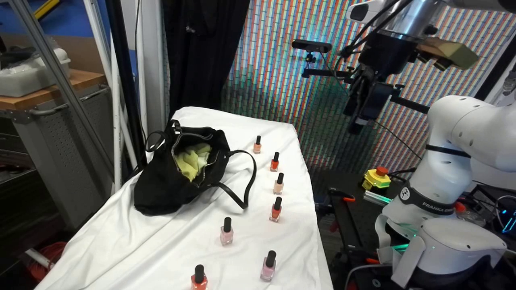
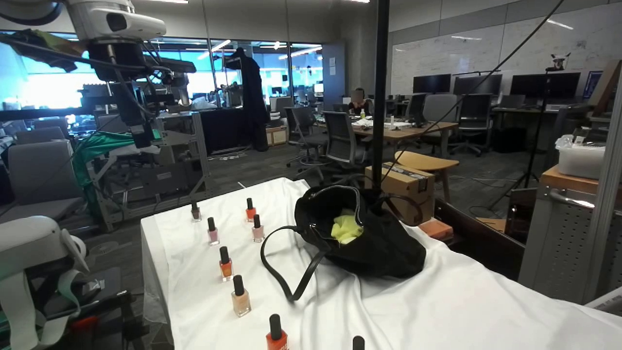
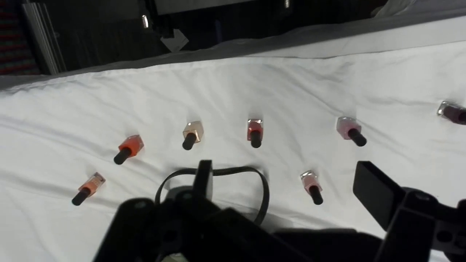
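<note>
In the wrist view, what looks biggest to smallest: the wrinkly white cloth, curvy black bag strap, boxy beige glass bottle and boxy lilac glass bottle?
1. White cloth
2. Black bag strap
3. Beige bottle and lilac bottle: too alike to rank

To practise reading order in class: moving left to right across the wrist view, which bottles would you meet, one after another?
Peach bottle, orange-red bottle, beige bottle, red bottle, pale pink bottle, lilac bottle, dark bottle.
</note>
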